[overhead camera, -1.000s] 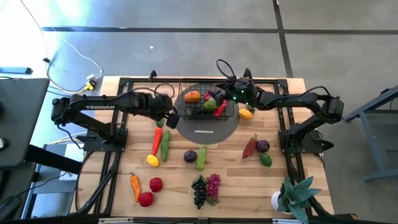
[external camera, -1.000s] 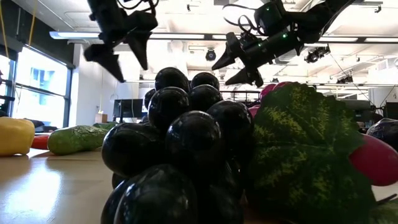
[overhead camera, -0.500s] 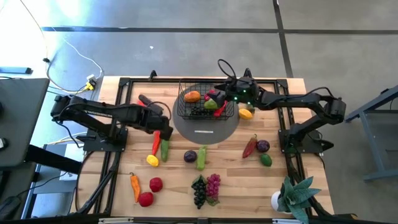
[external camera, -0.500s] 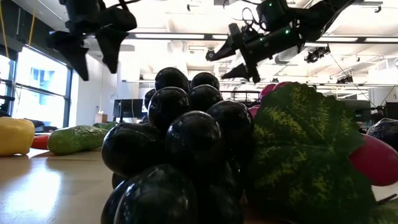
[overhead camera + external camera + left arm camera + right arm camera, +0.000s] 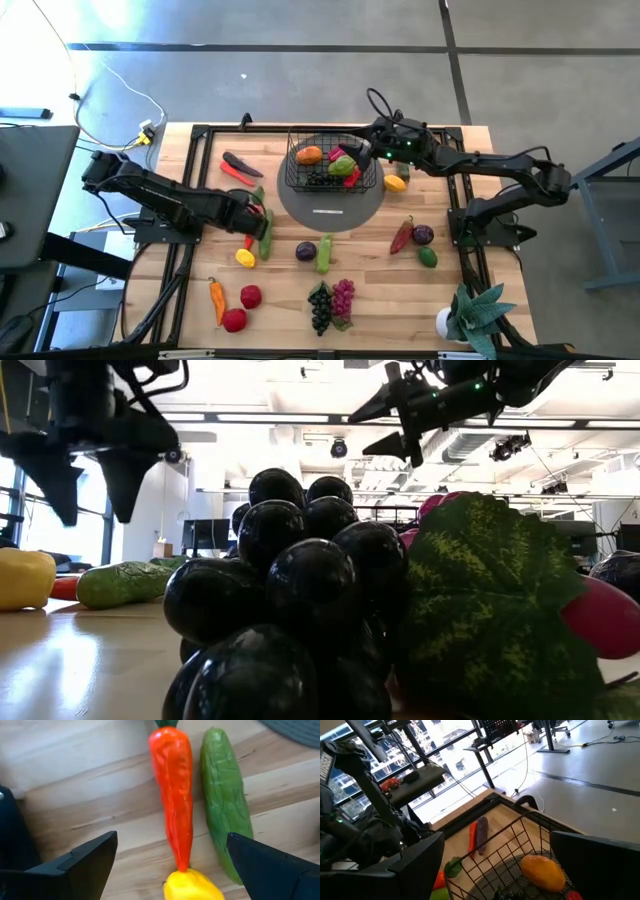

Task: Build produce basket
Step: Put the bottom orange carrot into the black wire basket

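Note:
The black wire basket stands on a grey round disc at the table's far middle. It holds an orange fruit, a green pepper, a red piece and dark grapes. My left gripper is open and empty, hanging over a long red pepper and a cucumber that lie side by side on the table, with a yellow lemon at the pepper's tip. My right gripper is open and empty above the basket's right rim.
An eggplant and a red pepper lie left of the basket and a lemon right of it. More produce is spread over the near half, with dark grapes in the middle. A potted plant stands at the near right corner.
My left gripper has gone from beside the basket's left side toward the table's near left and down, and now hangs over the long red pepper and cucumber. My right gripper has risen a little and drawn toward the right, over the basket's right rim. Both have stayed open.

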Controlling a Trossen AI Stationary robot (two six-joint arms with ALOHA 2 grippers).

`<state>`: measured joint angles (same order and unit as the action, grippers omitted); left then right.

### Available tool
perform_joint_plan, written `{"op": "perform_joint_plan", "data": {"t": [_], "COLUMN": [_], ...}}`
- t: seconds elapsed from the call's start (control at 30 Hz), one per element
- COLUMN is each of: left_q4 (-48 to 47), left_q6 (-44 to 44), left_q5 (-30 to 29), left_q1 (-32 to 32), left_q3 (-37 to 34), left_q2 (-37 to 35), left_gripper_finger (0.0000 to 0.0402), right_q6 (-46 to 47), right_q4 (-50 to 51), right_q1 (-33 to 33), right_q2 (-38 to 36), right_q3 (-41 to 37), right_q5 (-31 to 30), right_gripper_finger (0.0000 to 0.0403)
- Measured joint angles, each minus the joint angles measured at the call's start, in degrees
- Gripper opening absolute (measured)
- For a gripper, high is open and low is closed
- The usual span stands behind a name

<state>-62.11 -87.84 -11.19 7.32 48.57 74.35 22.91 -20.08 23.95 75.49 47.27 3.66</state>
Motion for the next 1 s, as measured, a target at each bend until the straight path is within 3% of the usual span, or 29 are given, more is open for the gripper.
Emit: {"op": "perform_joint_plan", "data": {"t": [0.67, 1.0], "left_q4": [19.0, 20.3], "left_q6": [-2.8, -4.6], "left_q5": [2.0, 2.2], "left_q1": [0.6, 0.6], "left_q3": [-13.5, -17.4], "left_q2": [0.4, 0.4], "left_gripper_finger": [0.0364, 0.0315], "right_q6": [0.6, 1.7], "right_q4": [1.0, 1.0], "right_q1": [-1.3, -1.3], "right_q2": [0.0, 0.0], "right_q3": [0.0, 0.0], "right_q5": [-0.1, -0.2], "right_gripper_finger": [0.0348, 0.0348]}}
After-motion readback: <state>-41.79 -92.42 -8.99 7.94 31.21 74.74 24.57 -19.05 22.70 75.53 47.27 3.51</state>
